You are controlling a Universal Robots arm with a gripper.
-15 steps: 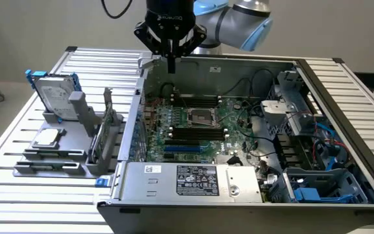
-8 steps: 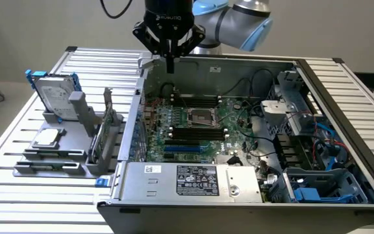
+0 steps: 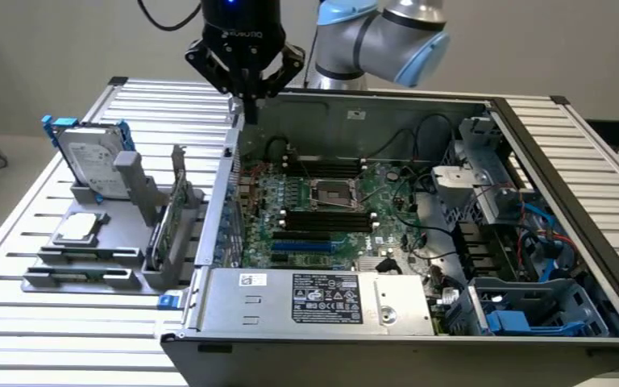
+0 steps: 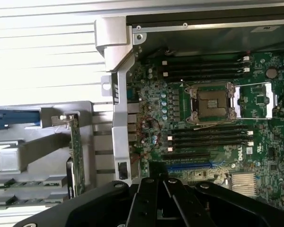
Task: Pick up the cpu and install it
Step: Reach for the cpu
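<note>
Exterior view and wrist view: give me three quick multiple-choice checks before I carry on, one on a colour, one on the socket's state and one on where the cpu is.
1. The hard drive's brackets are: A red; B blue; C yellow.
2. The socket is: A under a cooler; B clamped shut; C open, with its cover swung aside.
3. The cpu lies: A flat on the grey stand; B in the socket; C on top of the hard drive.

Answers:
1. B: blue shows at both edges of the drive.
2. C: the wrist view shows bare contacts, with the cover tipped beside them.
3. A: its silvery top faces up on the stand, at the exterior view's left.
</note>
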